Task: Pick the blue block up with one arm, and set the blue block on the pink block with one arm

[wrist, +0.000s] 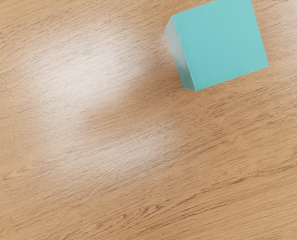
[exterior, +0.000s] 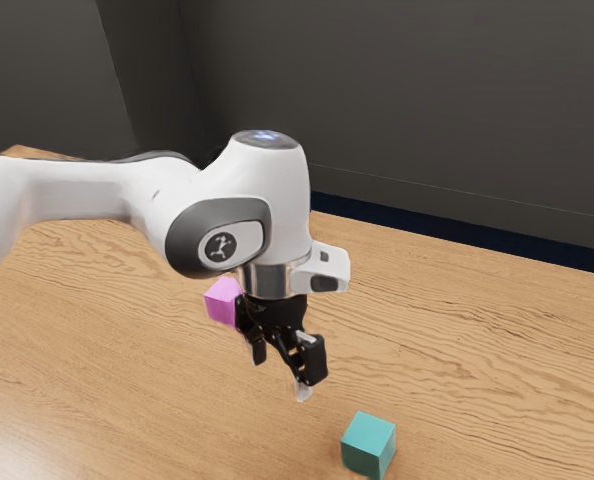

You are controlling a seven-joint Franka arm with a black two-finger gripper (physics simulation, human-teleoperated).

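The blue block (exterior: 368, 444) is a teal cube lying on the wooden table near its front edge, toward the exterior view's right. My gripper (exterior: 283, 372) hangs open above the table, up and to the left of that block, with nothing between its fingers. The pink block (exterior: 222, 298) rests on the table behind my hand, partly covered by the wrist. In the wrist view the blue block (wrist: 218, 42) lies off to one side of my hand on bare wood, not under it.
The wooden table (exterior: 477, 320) stretches wide around both blocks. A dark wall rises behind its far edge. My white arm (exterior: 97, 190) reaches in from the exterior view's left.
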